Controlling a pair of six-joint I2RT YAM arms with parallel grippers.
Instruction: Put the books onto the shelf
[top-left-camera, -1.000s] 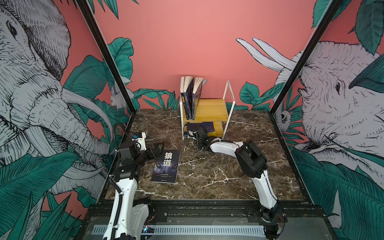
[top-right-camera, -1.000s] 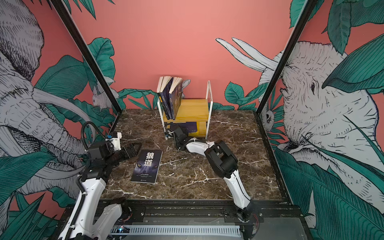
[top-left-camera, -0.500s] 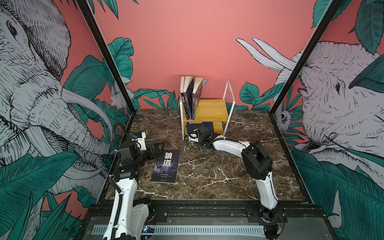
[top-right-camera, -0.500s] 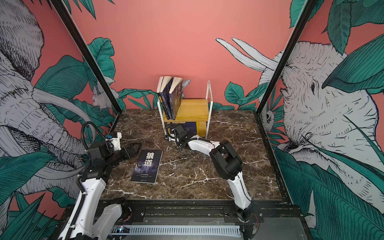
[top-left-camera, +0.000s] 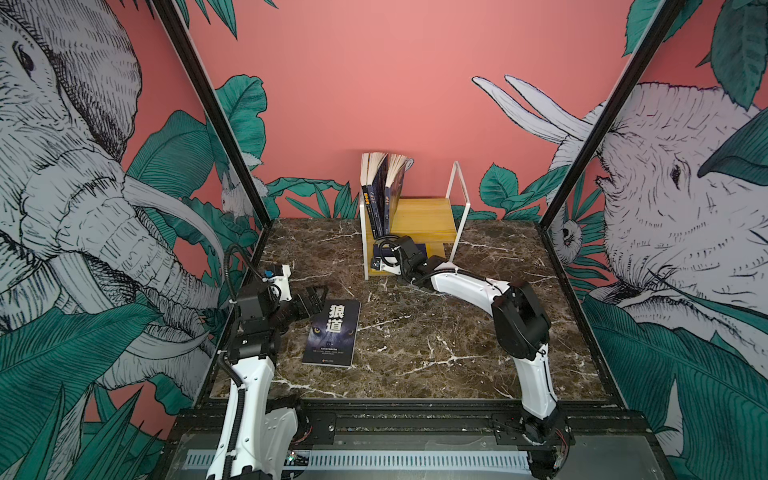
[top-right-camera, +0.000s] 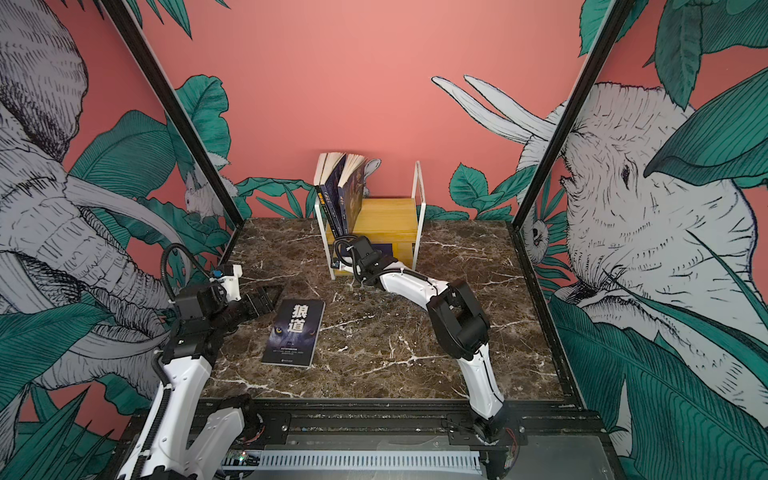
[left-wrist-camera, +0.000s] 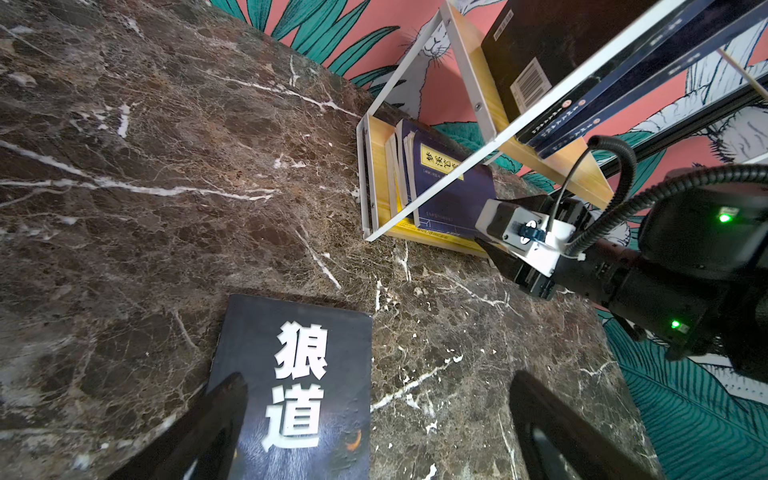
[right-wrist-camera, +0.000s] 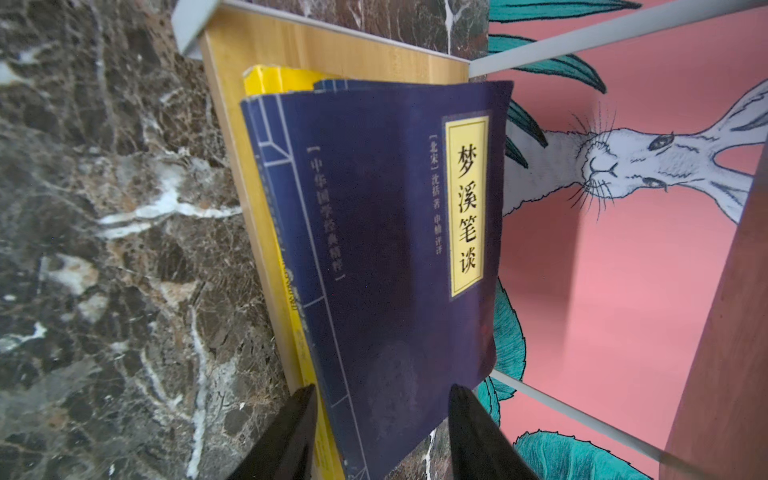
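Jaws on the right gripper (right-wrist-camera: 381, 388) stand parted at the mouth of the shelf's lower tier, one finger on either side of the near end of the navy book (right-wrist-camera: 395, 232) with the yellow title label. No pinch on it shows, so I read it as let go. That book lies tilted on top of a second navy book (right-wrist-camera: 328, 85) and a yellow book (right-wrist-camera: 274, 81), all on the lower board (right-wrist-camera: 332, 45) of the shelf (top-left-camera: 424, 216). Three more books (top-left-camera: 382, 187) stand on the upper board, leaning towards the left end of the white frame.

The left gripper (left-wrist-camera: 378, 380) hangs wide open low over the marble tabletop (top-left-camera: 415, 332). One finger (left-wrist-camera: 226, 399) is at the edge of the wolf-eyed black book (top-left-camera: 332, 332) and the other is over bare stone; nothing is held. That book lies flat, cover up, well apart from the shelf. It is the only one in view not yet shelved.

The step in hand looks like the end of placing the navy book. Next, the right arm needs to back straight out of the tier without dragging the tilted cover along. The left gripper then has to lift a thin, flat paperback off hard stone. That probably means working a finger under one edge to tip it up before closing on it. The book can then be carried to the free space on the upper board.
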